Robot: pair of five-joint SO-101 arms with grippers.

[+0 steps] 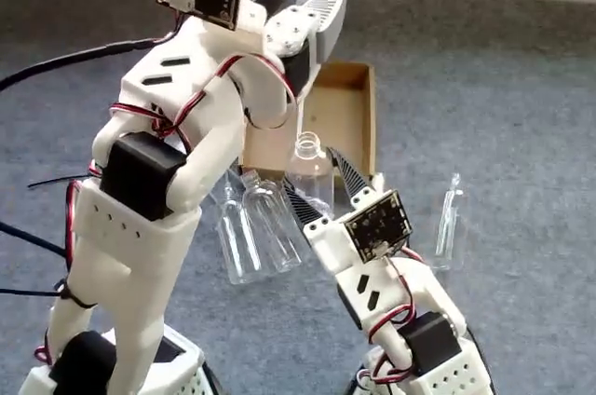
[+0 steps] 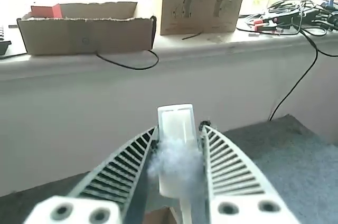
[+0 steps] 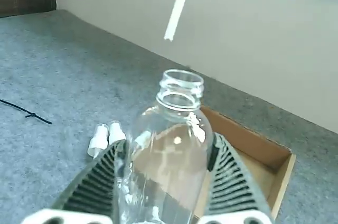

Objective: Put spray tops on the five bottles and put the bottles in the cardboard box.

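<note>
White spray top [image 2: 177,155] is clamped in the left tool [image 2: 178,129], high above the clear bottle [image 1: 310,167]. The right tool [image 3: 169,147] pinches that bottle upright near the cardboard box [image 1: 345,115]. Risk: the dip tube [image 3: 178,5] looks off-axis from the neck [image 3: 182,84]. Lowered straight, it could miss, bend or tip the bottle.

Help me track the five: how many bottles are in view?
4. The held bottle stands upright in the right gripper; two lying bottles rest beside it on the carpet; a slim bottle stands apart. The left arm may hide a fifth.
</note>
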